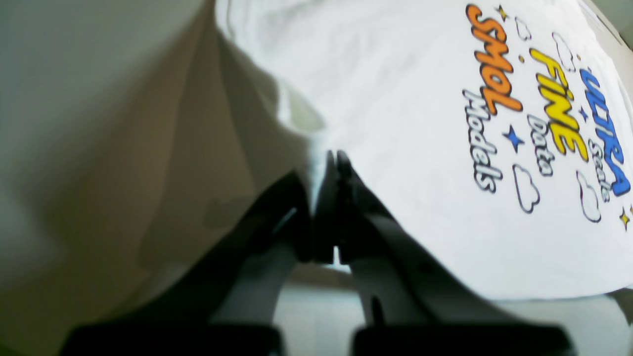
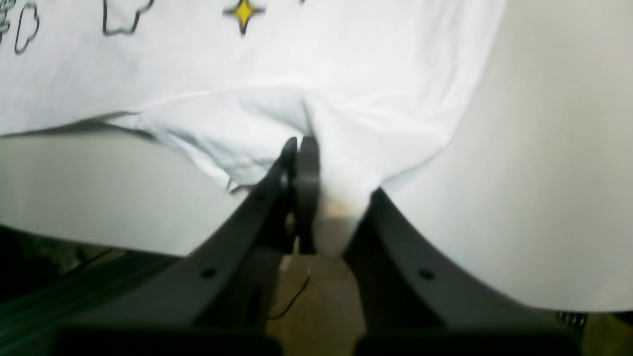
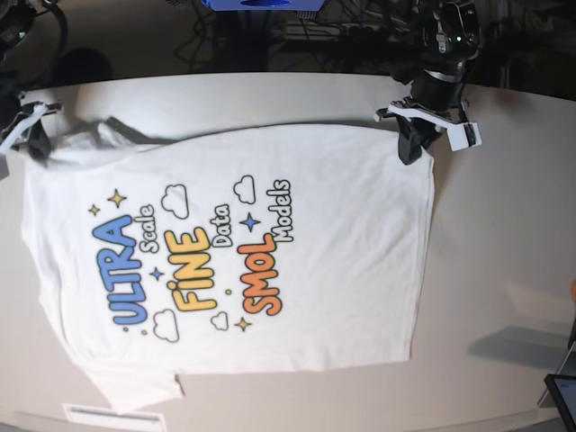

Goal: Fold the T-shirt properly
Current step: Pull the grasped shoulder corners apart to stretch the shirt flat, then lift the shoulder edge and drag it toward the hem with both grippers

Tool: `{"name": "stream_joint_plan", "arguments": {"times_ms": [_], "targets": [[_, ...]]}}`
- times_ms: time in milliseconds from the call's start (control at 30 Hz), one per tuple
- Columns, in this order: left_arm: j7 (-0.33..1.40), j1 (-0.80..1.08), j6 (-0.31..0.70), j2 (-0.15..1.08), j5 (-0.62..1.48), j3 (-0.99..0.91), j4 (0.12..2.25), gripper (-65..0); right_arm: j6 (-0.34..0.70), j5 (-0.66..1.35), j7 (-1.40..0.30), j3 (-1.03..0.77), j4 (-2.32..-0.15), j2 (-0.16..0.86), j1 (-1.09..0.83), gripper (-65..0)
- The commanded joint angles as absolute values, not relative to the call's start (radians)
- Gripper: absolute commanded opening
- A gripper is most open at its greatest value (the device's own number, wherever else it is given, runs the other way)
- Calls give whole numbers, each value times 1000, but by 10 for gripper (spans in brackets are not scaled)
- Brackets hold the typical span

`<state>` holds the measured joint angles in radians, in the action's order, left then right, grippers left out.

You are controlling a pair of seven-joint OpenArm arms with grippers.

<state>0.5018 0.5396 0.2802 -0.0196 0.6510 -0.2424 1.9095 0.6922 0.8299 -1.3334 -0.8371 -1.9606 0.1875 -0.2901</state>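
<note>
The T-shirt is spread print side up, its near part on the pale table and its far edge held up by both grippers, its body filling most of the tabletop in the base view. The colourful lettering — blue "ULTRA", yellow "FINE", orange "SMOL", with smaller black "Scale", "Data", "Models" and outlined clouds and stars — runs slantwise across the chest. One short sleeve sticks out at the near edge of the table; the opposite sleeve, at the far edge, is bunched and wrinkled close to the right gripper.

The left gripper sits at the far hem corner of the shirt, on the base view's right. In its wrist view the left gripper's two dark fingers are pressed together, with a thin edge of white cloth pinched between them, and the shirt fabric stretches away from that point with the print visible beyond.

The right gripper is at the far corner on the base view's left, by the shoulder and sleeve. Its wrist view shows the jaws closed tight, fingers meeting — a fold of white fabric is gathered and clamped there, puckering around the tips and draping over one finger.
</note>
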Motion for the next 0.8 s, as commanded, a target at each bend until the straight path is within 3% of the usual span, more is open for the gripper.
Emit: {"name": "stream_joint_plan", "arguments": {"times_ms": [0,300,467,767], "targets": [[478,538,283,-25,662,-245,1937,-650,698,843,-1319,-842,-1975,208,-280,-649],[479,483,280,-62,662,-245,1937,-650,698,842,-1334,-809,-1957,252,-200,-649],[479,447,203,-79,664,-245,1936,-650,698,835,-1333,-748,-1922,283,-157,-649],[479,380,134,-28,901,-298,1929,-650,698,835,-1333,-682,-1893,298,-87,-649]]}}
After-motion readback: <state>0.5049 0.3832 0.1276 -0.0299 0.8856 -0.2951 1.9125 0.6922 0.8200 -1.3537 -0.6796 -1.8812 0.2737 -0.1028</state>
